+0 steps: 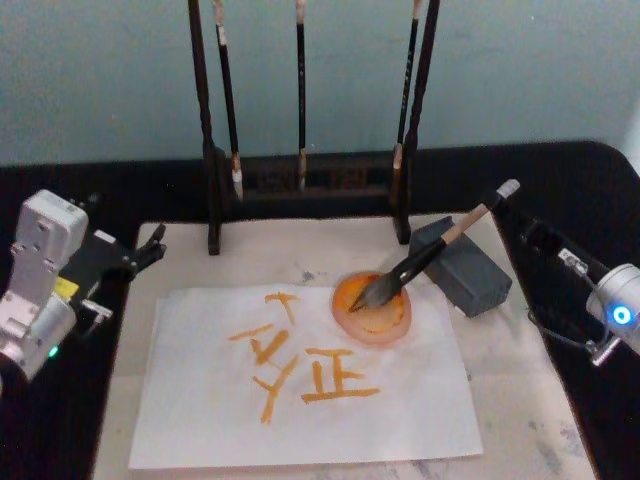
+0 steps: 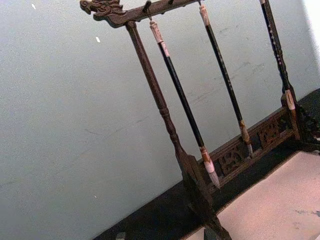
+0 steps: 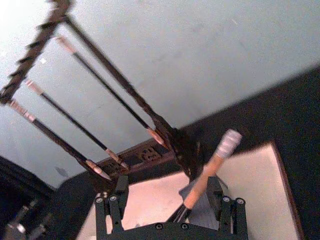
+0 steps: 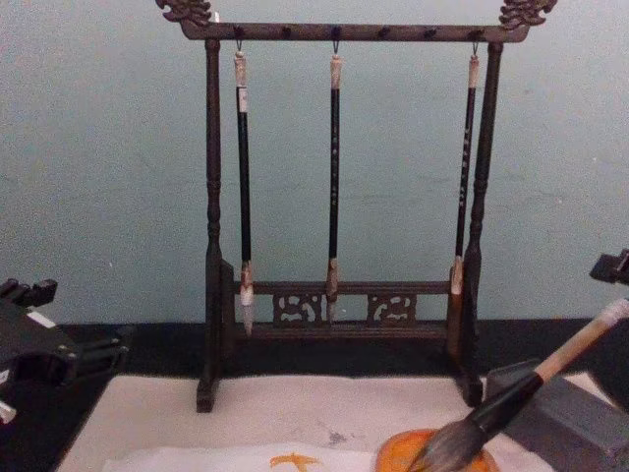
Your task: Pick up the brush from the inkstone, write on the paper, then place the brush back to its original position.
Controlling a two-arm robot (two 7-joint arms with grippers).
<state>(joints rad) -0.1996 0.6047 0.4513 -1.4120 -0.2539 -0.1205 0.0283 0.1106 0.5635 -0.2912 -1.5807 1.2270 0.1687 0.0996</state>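
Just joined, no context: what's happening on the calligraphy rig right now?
The brush lies with its handle propped on the grey block and its bristles in the orange dish. The paper already carries several orange strokes. The right gripper sits open just behind the brush's pale end, not gripping it, so the writing looks done. The left gripper is parked at the mat's left edge. Three thin brushes hang on the rack behind.

Brush (image 1: 420, 262) tip in dish (image 1: 372, 310) on paper (image 1: 300, 400)
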